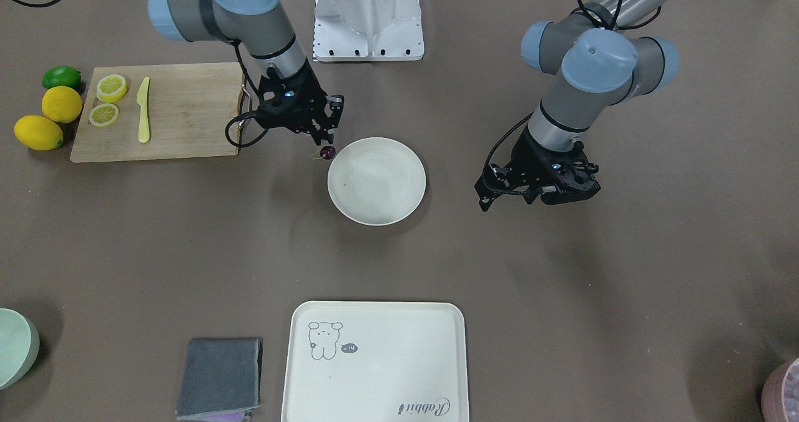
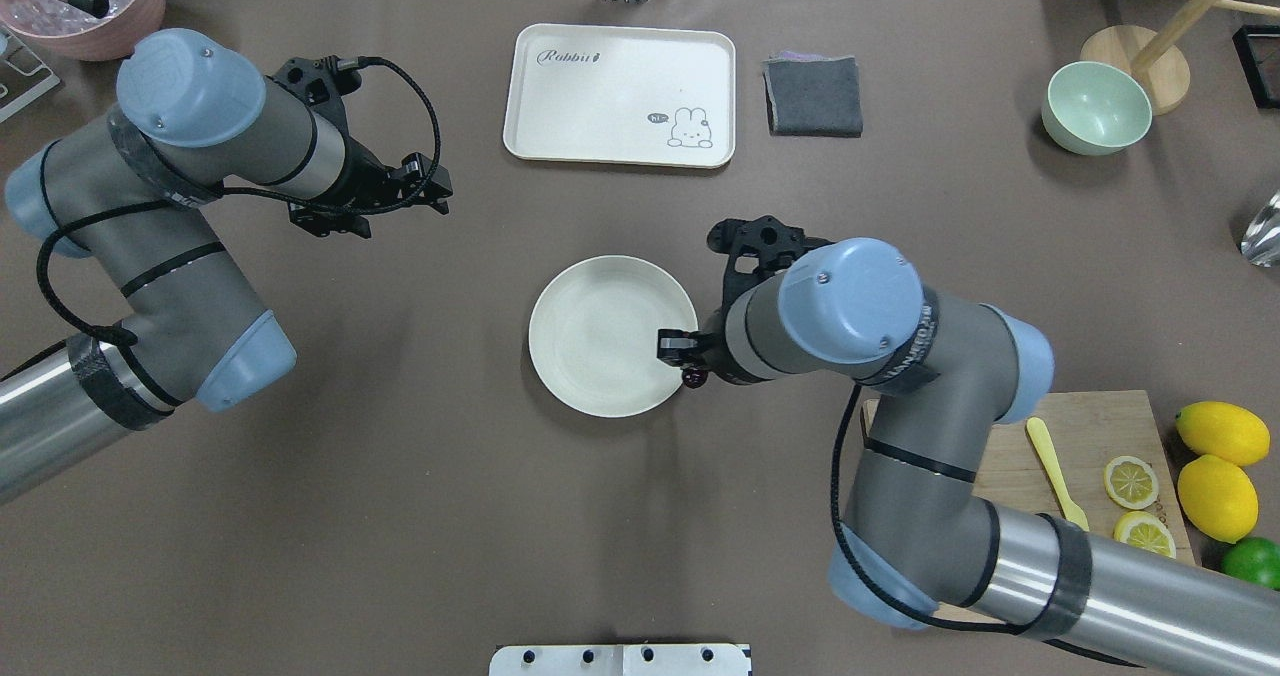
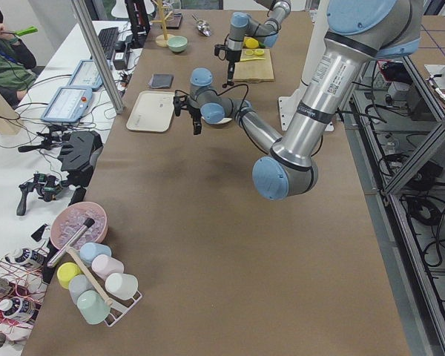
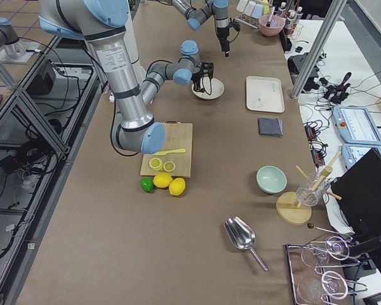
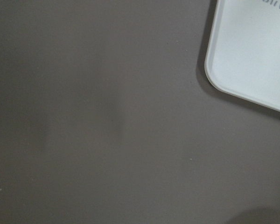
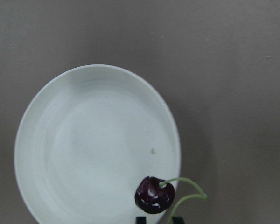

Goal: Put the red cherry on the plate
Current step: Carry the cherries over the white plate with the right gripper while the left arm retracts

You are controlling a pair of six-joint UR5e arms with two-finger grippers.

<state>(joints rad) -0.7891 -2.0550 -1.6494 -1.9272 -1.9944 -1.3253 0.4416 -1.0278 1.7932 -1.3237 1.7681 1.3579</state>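
Note:
The red cherry (image 6: 154, 195) is dark and glossy with a thin green stem, and it hangs from my right gripper (image 1: 325, 138), which is shut on the fruit. The cherry (image 1: 326, 153) sits just at the rim of the plate (image 1: 376, 181), a round plain cream dish with nothing in it. From overhead the cherry (image 2: 692, 379) shows at the edge of the plate (image 2: 610, 336), under my right gripper (image 2: 684, 358). The plate (image 6: 93, 149) lies left of centre in the right wrist view. My left gripper (image 2: 430, 188) hovers open and holds nothing, well away from the plate.
A cream tray with a drawing (image 2: 620, 96), a grey cloth (image 2: 813, 96) and a pale green bowl (image 2: 1096, 108) line the far side. A wooden board (image 1: 181, 113) with lemon slices and a yellow knife (image 1: 144, 110) lies by my right arm, with lemons (image 1: 61, 104) beside it.

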